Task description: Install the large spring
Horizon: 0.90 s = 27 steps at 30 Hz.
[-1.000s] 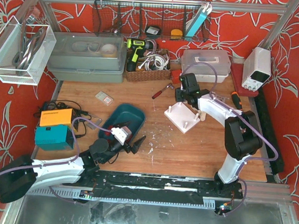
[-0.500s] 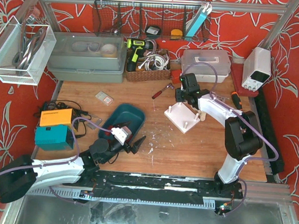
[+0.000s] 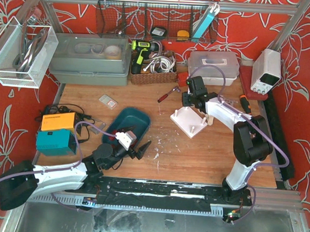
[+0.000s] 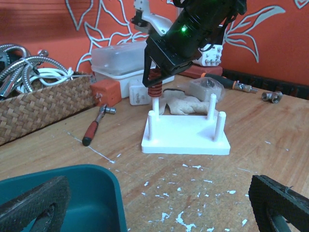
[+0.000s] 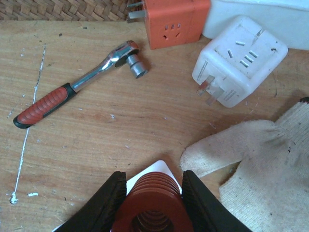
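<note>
Large spring (image 4: 154, 89) clenched in right gripper (image 5: 153, 193), lower end at the peg (image 4: 155, 104) top on white base (image 4: 186, 140); full seating remains. Left gripper (image 3: 141, 149) released, idle.

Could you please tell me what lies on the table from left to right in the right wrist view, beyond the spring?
From the left: ratchet wrench with a red and black handle → orange plastic plug adapter → white plastic plug adapter → white cloth glove.
</note>
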Tool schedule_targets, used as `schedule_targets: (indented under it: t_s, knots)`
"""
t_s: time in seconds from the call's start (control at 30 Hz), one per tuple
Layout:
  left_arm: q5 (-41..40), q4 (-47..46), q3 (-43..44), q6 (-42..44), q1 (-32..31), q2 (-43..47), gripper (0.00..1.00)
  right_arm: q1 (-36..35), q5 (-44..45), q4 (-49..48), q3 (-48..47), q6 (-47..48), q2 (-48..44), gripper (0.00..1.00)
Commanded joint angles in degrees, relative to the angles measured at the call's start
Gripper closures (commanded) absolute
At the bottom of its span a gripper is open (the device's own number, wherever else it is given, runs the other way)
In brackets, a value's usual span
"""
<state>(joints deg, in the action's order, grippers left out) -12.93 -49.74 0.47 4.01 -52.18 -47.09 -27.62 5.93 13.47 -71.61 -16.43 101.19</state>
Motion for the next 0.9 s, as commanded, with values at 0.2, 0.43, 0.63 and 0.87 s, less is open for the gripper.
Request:
schedule_targets:
  t_s: [0.2,0.43,0.63,0.87]
  knots:
    - [-0.27,-0.87,1.39,0.12,-0.20,0.16,0.00,0.43,-0.54,0.91,1.22,-1.09,-1.58,0.98]
    - [-0.42,-0.38,1.43,0.16,-0.20,0.48,0.00,0.37,0.01,0.05,0.20,-1.04,2.37,0.93]
    - [-0.69,-0.27,1.38,0.21,-0.20,0.68,0.00,0.37,-0.11,0.56,-0.81,-1.35,4.92,0.79]
    - [-1.25,-0.21,1.54,-0.04,-0.20,0.81,0.00,0.44,1.34,3.26,-1.99,-1.33,3.33,0.51]
